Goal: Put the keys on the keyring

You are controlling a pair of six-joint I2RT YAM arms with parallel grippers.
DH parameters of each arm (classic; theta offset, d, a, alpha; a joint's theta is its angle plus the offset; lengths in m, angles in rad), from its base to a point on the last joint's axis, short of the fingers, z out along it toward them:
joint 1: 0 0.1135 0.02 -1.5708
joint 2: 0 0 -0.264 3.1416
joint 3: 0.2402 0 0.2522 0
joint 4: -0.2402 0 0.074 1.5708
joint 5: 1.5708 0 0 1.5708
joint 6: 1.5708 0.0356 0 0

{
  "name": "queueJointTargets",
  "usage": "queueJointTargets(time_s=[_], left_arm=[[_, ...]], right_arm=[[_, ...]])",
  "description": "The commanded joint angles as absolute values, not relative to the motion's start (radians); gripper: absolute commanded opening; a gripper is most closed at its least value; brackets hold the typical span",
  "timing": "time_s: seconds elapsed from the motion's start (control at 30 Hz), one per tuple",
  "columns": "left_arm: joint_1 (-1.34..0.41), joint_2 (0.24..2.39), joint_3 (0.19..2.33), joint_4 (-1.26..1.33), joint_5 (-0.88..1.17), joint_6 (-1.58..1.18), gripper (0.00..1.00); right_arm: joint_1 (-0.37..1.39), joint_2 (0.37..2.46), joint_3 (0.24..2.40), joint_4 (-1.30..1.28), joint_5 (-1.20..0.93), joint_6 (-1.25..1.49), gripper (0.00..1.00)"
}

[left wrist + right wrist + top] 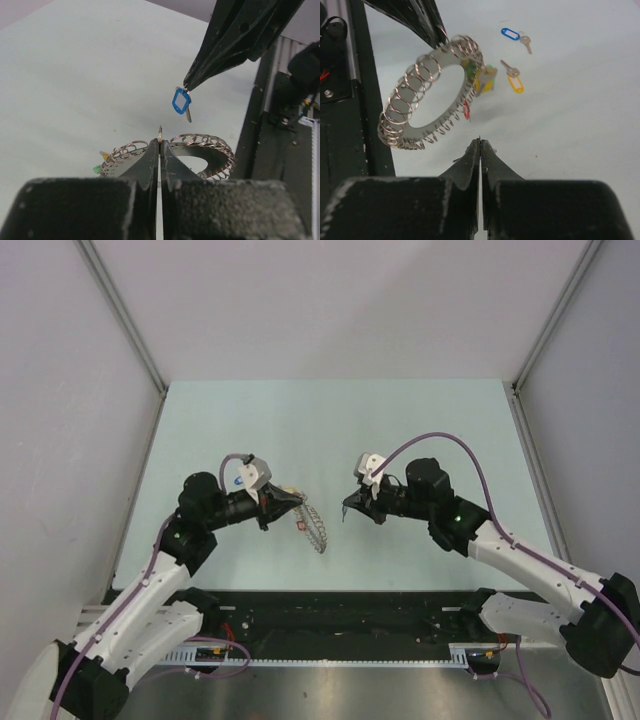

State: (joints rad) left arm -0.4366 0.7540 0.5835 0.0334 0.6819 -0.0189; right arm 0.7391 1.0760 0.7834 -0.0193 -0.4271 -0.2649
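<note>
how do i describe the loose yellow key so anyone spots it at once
In the right wrist view, look past the big coiled keyring to the pale table. Two loose keys lie there: it is the nearer, yellow-tagged key, not the blue-tagged key beyond it or the tags on the ring.

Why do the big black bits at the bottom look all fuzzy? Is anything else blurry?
Left wrist view: the left gripper sits right by the lens, so its base blurs; the blue-tagged key looks sharp. Right wrist view: same fuzzy right gripper, crisp keyring. Top view: even light, faint shadows, everything small.
</note>
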Motion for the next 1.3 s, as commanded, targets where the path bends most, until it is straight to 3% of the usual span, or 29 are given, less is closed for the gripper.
queueJointTargets(time_s=[0.0, 0.47, 0.83, 1.27], left_arm=[[-0.442, 0.784, 0.649, 0.100, 0.883, 0.031, 0.00], [-0.446, 0.755, 0.643, 0.023, 0.953, 0.152, 0.00], [-0.446, 0.764, 0.561, 0.310, 1.043, -0.073, 0.00], [-0.448, 0.782, 0.561, 0.321, 1.077, -0.077, 0.00]], right_arm=[[0.795, 1.042, 0.859, -0.097, -0.431, -0.310, 0.00], [0.880, 1.037, 0.887, -0.028, -0.468, -0.351, 0.00], [0.891, 1.035, 0.885, 0.021, -0.503, -0.350, 0.00], [0.890, 1.025, 0.887, 0.060, -0.531, -0.325, 0.00]])
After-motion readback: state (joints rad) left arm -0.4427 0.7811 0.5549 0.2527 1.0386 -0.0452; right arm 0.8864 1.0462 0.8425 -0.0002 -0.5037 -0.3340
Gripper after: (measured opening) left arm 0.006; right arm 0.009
